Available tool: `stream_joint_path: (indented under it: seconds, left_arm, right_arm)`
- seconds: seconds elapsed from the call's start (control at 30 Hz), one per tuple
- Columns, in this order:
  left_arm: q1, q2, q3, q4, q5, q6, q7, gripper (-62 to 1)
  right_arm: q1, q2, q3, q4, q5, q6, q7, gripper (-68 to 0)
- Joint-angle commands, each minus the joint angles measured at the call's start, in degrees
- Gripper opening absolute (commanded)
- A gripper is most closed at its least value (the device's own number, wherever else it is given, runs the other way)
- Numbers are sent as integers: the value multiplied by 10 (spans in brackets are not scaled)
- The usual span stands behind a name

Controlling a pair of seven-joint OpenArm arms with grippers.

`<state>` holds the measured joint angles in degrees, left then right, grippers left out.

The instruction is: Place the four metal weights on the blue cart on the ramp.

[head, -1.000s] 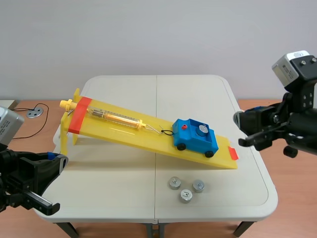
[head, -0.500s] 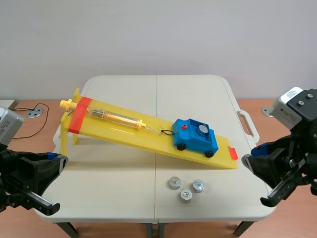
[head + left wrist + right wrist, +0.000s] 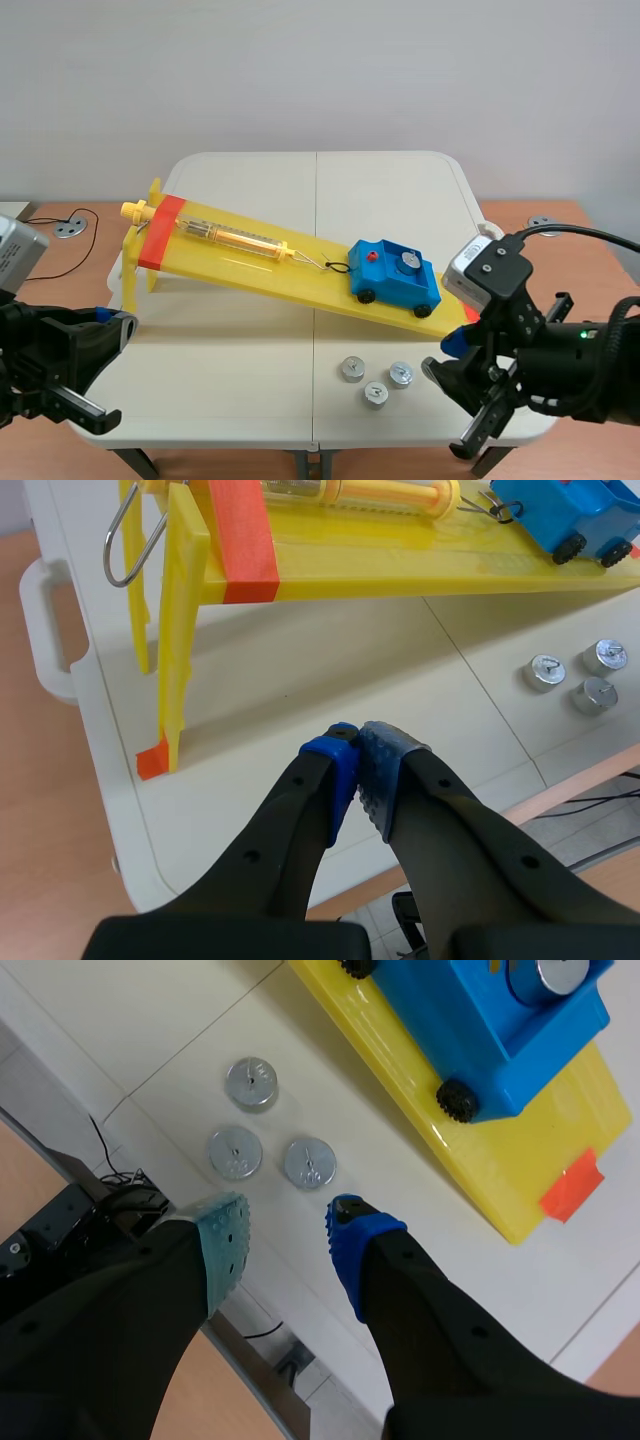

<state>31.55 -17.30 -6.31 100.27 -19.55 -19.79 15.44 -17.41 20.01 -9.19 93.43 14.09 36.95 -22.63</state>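
Metal weights (image 3: 375, 394), three of them, lie clustered on the table (image 3: 240, 400) below the ramp (image 3: 250, 262), and what looks like a fourth rides in the blue cart (image 3: 392, 284), so the right claw (image 3: 285, 1235), fingers apart beside them, must settle over one and close, while the left claw (image 3: 358, 772) hangs pinched together.

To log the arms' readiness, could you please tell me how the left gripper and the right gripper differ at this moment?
The left gripper has its jaws shut, pads touching; the right gripper has them open. The left gripper sits near the raised end of the ramp; the right gripper hangs by the three loose weights. Both hold nothing.
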Motion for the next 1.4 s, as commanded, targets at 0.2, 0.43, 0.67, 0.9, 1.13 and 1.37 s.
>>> stream_joint_path:
  seconds: [0.2, 0.43, 0.67, 0.9, 1.13, 1.37]
  left_arm:
    - [-11, 3, -7, 34, -33, -19, -53, -580]
    - [-11, 3, -7, 34, -33, -19, -53, -580]
    - [-12, 3, -7, 34, -33, -19, -53, -580]
    - [-12, 3, -7, 34, -33, -19, -53, -580]
    - [-12, 3, -7, 34, -33, -19, -53, -580]
    - [-12, 3, -7, 34, -33, -19, -53, -580]
  right_arm:
    - [71, -22, -39, -27, -24, -20, 96, -469]
    - [98, -47, -70, -73, -64, -48, 117, -469]
    - [119, -70, -96, -110, -89, -76, 131, -469]
    - [136, -83, -118, -152, -97, -92, 136, -471]
    - [136, -83, -129, -169, -98, -109, 136, -527]
    - [136, -83, -129, -169, -99, -119, 126, -665]
